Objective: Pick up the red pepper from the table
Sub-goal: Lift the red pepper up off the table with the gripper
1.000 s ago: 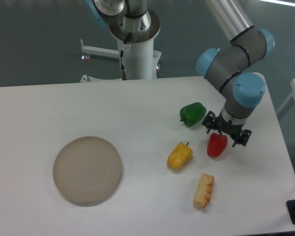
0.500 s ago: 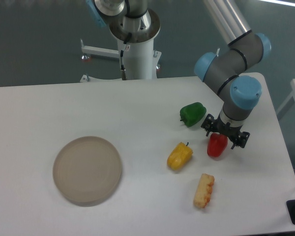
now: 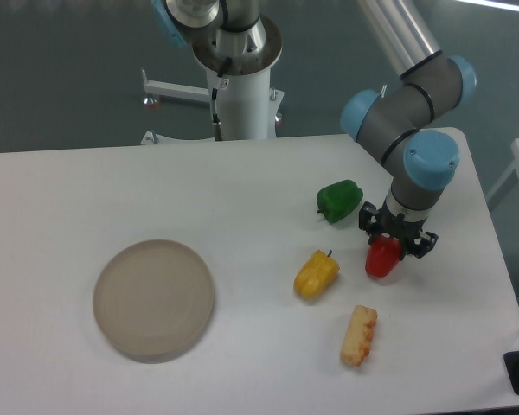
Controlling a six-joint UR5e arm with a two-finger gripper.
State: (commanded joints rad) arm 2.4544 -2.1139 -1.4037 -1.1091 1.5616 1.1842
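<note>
Fixed camera: the tool point(image 3: 394, 243) is sitting over the red pepper point(image 3: 382, 258), fingers closing narrowly on its upper part. The pepper is lying on the white bench point(image 3: 242, 190), right of the yellow pepper point(image 3: 317, 274), below the green pepper point(image 3: 339, 201)

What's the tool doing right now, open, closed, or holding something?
Tool: closed on the red pepper, which sits low by the table.

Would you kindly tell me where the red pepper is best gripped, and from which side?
Grip the red pepper across its broad upper body, coming straight down from above. Its rounded sides narrow toward the lower tip, so the wide shoulders give the jaws firmer purchase. The gripper already sits over it there, clear of the green pepper.
</note>
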